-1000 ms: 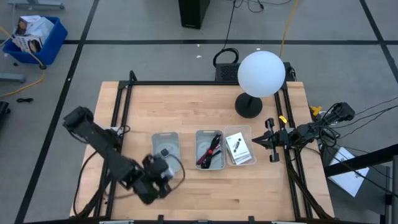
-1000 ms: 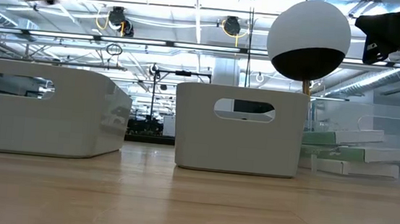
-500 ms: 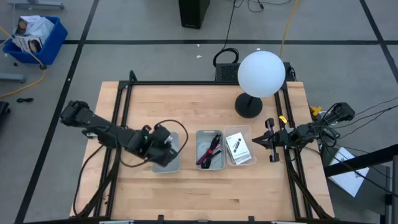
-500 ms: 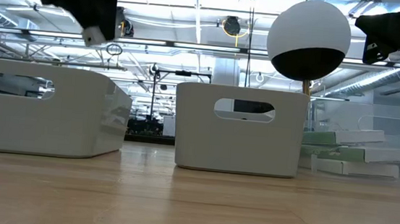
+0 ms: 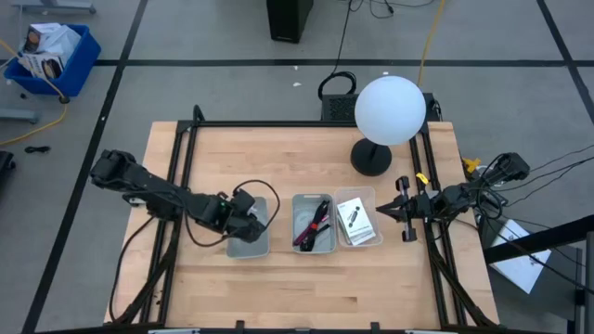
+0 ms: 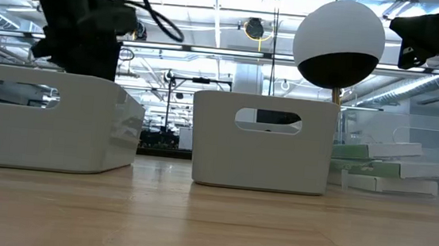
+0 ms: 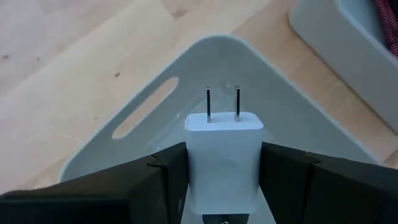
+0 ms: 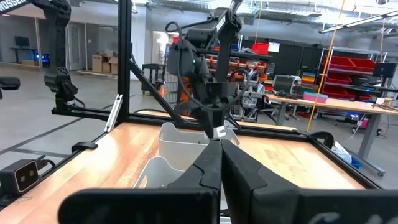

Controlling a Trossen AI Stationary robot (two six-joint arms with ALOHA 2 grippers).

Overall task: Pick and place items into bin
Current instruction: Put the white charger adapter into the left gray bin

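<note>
White plug-in charger block (image 7: 222, 158), two prongs forward, pinched between the fingers of your left tool (image 5: 243, 211). It hangs over the left bin (image 5: 261, 243), inside the rim as the left wrist view shows it, above a small black item on the grey floor near a corner.

Step in hand, as I judge it: the drop. Lower a little so the block does not bounce, keep it clear of the bin wall with the slot handle (image 7: 144, 107), then part the fingers fully and lift straight up. Prongs point toward the corner; a tilt could catch them on the wall.

Right tool (image 5: 406, 211): fingers closed on nothing, parked at the right edge of the worktop (image 5: 297, 288), just beside the right bin (image 5: 370, 196).

Count:
- bins: three in a row, left, middle (image 5: 300, 249), right.
- charger block: one, in the grip.
- dark-red strap (image 5: 322, 221) with a black cable: one each, in the middle bin.
- white printed card (image 5: 355, 223): in the right bin; how many are stacked, cannot tell.
- white globe lamp (image 5: 390, 109): one, far right on the worktop, not for binning.
</note>
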